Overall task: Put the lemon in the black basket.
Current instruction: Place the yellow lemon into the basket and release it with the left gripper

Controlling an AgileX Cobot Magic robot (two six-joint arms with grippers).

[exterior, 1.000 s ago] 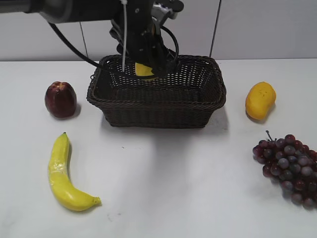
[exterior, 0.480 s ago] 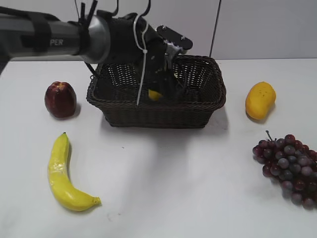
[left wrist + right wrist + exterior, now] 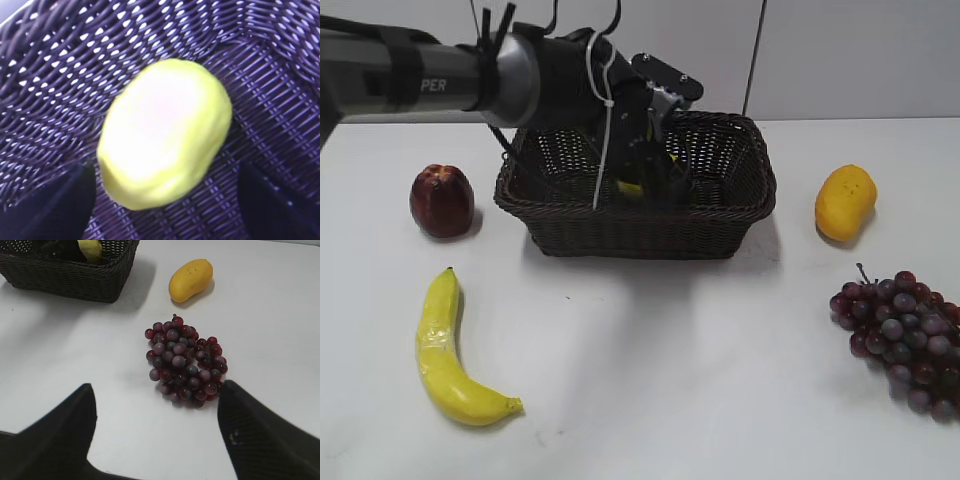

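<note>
The lemon (image 3: 165,132) lies on the woven floor of the black basket (image 3: 280,65), bright yellow and oval. My left gripper (image 3: 165,200) is down inside the basket and open. Its dark fingers stand either side of the lemon's near end, with a gap showing on the right. In the exterior view the left arm reaches into the basket (image 3: 640,232) and only a sliver of lemon (image 3: 630,188) shows beside the gripper (image 3: 652,180). The right wrist view shows the lemon (image 3: 91,249) inside the basket (image 3: 65,276). My right gripper (image 3: 155,432) is open and empty above the table.
A red apple (image 3: 442,201) and a banana (image 3: 448,350) lie left of the basket. A mango (image 3: 845,202) and a bunch of dark grapes (image 3: 905,340) lie to its right; both also show in the right wrist view, mango (image 3: 191,279) and grapes (image 3: 185,360).
The left arm has come down from above the basket's back rim into the basket with the lemon. The lemon now rests on the basket floor between open fingers.
</note>
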